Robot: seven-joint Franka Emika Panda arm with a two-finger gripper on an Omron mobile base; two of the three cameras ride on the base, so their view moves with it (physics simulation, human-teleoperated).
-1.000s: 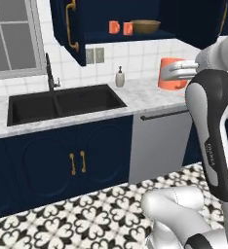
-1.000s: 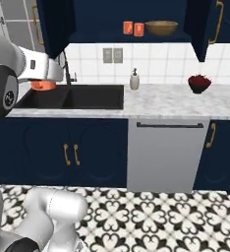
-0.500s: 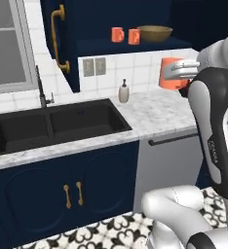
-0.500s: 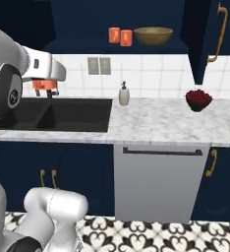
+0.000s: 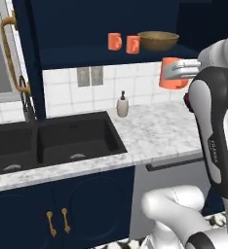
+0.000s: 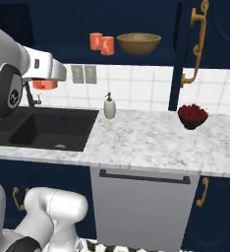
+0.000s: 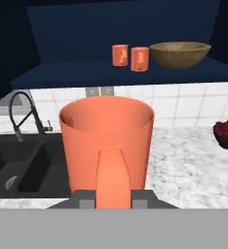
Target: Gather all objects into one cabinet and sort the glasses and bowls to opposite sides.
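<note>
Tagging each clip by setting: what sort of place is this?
A home kitchen, rendered in simulation. It has a black double sink with a faucet, a marble-look counter, and a navy wall cabinet holding orange mugs and a wooden bowl.

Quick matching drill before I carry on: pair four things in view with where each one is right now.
Things:
1. wooden bowl
2. soap bottle
3. bowl of red fruit
4. third orange mug

Places:
A. held up in the gripper, jaws closed on its handle
B. on the counter, right of the soap bottle
C. on the cabinet shelf, right of two orange mugs
D. on the counter by the wall, just right of the sink

Pairs: 1-C, 2-D, 3-B, 4-A
</note>
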